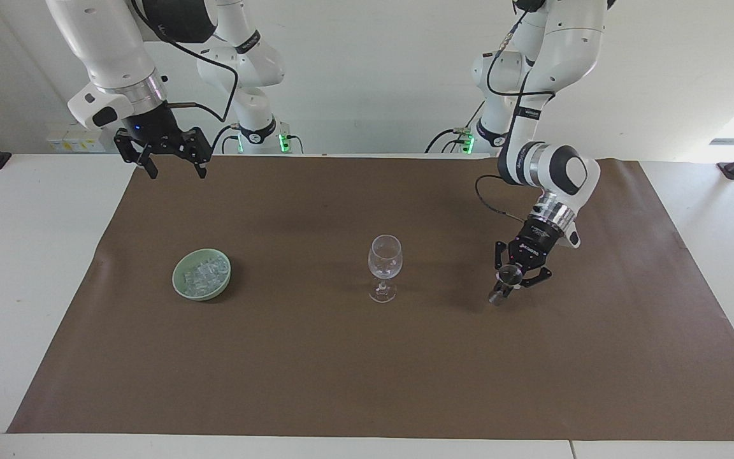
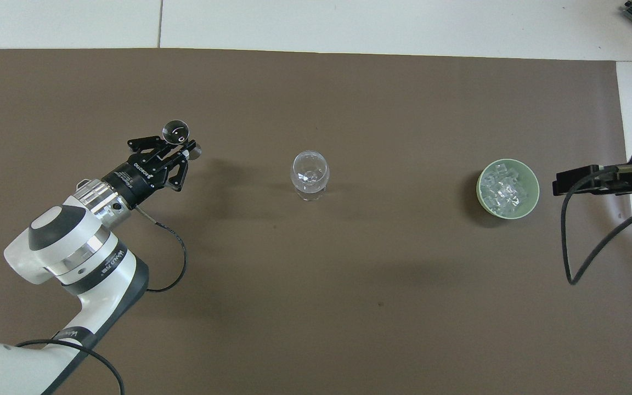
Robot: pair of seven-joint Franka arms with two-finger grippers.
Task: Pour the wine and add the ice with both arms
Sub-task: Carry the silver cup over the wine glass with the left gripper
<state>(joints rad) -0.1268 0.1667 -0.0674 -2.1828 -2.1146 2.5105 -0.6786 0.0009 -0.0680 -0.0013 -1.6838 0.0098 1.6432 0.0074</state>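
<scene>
Left pincer [image 1: 512, 281] clamps a small metal vessel [image 1: 506, 278]; carry it level above the wine glass [image 1: 384, 266], then tip slowly; right pincer [image 1: 170, 167] waits, spread wide and empty

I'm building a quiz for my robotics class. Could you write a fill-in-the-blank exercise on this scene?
1. The ice cubes lie in a pale ____ bowl.
2. The left gripper is shut on a small ____ vessel.
3. The wine glass stands ____ on the brown mat.
4. The right gripper hangs with its fingers ____.

Missing words: green; metal; upright; open
</scene>
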